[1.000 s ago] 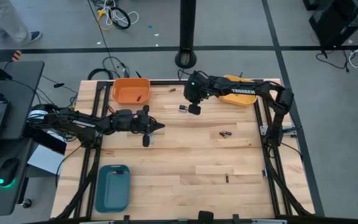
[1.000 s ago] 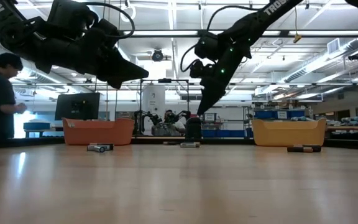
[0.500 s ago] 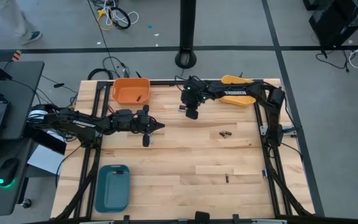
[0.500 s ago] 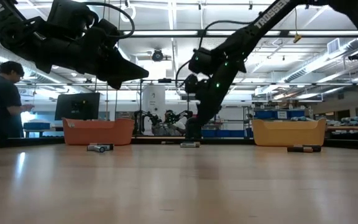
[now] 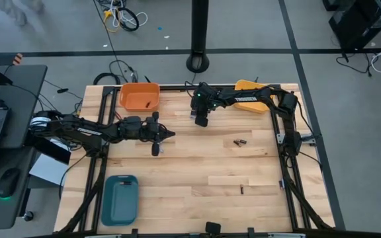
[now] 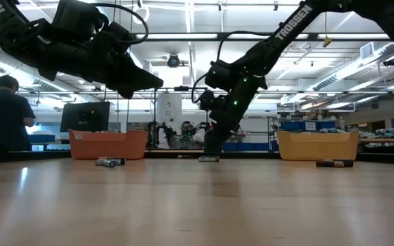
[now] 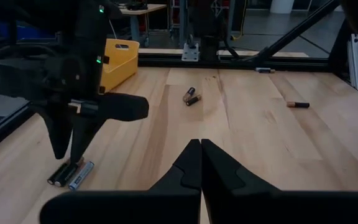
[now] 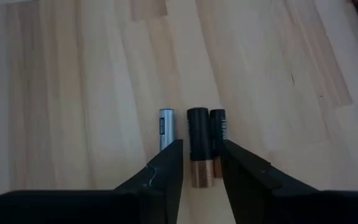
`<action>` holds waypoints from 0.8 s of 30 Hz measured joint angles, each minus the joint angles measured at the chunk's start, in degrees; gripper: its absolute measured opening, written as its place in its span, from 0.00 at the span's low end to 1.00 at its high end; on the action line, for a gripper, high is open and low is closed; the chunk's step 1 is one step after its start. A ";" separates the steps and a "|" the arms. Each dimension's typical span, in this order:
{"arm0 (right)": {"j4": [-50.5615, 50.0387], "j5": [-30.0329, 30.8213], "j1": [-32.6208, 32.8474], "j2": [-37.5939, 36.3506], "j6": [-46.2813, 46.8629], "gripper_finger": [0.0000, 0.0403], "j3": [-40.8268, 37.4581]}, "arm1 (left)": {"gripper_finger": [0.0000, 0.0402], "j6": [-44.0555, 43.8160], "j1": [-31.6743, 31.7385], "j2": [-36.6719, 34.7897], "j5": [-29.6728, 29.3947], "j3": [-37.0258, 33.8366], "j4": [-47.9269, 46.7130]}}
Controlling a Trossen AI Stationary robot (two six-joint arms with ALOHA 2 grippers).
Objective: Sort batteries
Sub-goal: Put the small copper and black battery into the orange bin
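Note:
Three batteries lie side by side on the wood at the far middle of the table (image 5: 195, 114): a silvery-blue one (image 8: 166, 127), a black and copper one (image 8: 199, 149) and a thinner black one (image 8: 218, 132). My right gripper (image 8: 201, 168) slants down over them, open. Its fingers stand on either side of the black and copper battery's near end, low over the table (image 6: 211, 152). My left gripper (image 5: 170, 135) hangs shut above the table's left middle, holding nothing (image 7: 201, 152). A battery pair (image 5: 239, 142) and a single battery (image 5: 241, 190) lie farther right and nearer.
An orange tray (image 5: 139, 96) with a battery inside stands at the far left. A yellow tray (image 5: 251, 100) at the far right is partly under my right arm. A teal tray (image 5: 120, 198) sits at the near left. A person stands beyond the table (image 6: 5, 113).
My right gripper has come down and a little toward the table's left edge, onto the group of three batteries, and now stands close above the wood. The batteries have not moved.

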 joint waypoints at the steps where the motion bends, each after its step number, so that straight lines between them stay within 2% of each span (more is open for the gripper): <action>1: -0.13 0.00 0.00 -0.01 -0.18 0.29 0.00 | 0.01 0.00 0.00 0.00 0.00 0.00 -0.02; 7: 1.39 3.93 -1.17 -0.01 -0.43 0.29 -0.02 | 0.01 0.00 0.00 0.00 0.00 0.00 -0.21; 19: 0.51 1.57 -2.57 2.68 -0.22 0.29 -0.02 | 0.01 0.02 -0.02 0.00 0.00 0.00 -0.34; 24: 2.24 2.59 -2.36 2.70 -0.21 0.29 -0.02 | 0.01 0.02 0.00 0.00 0.00 0.00 -0.34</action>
